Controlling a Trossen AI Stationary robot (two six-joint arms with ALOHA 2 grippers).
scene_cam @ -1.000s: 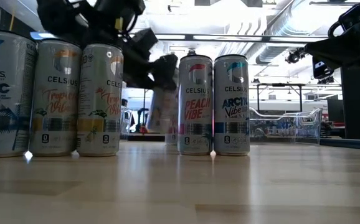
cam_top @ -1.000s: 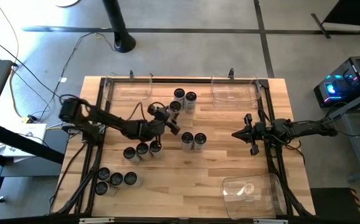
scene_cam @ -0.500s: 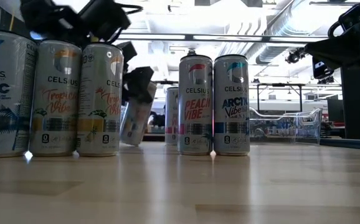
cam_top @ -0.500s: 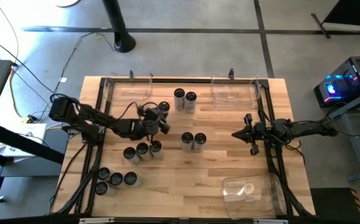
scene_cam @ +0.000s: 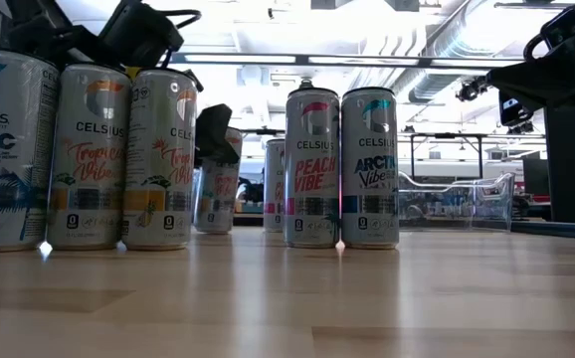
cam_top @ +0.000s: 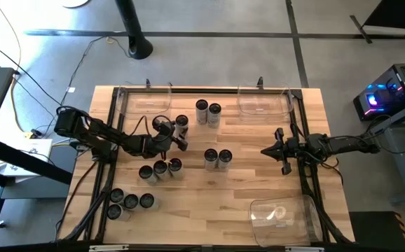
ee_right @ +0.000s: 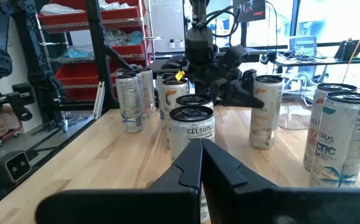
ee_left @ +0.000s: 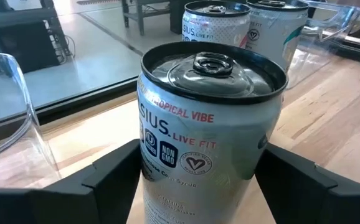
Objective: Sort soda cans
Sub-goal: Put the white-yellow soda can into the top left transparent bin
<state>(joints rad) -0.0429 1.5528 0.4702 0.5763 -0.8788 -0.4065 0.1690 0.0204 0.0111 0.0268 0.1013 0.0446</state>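
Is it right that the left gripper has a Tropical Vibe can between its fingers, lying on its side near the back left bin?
Not quite. The can between the left gripper's fingers stands upright on the table, not on its side; the low view shows it vertical. The rest holds: it reads Tropical Vibe and sits near the back left bin.

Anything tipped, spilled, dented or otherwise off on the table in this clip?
Nothing stands out. Every grey-sided soda can in view stands upright, including the Tropical Vibe can between the fingers of the left end effector. No spill shows on the wooden table. The right end effector waits shut at the right side.
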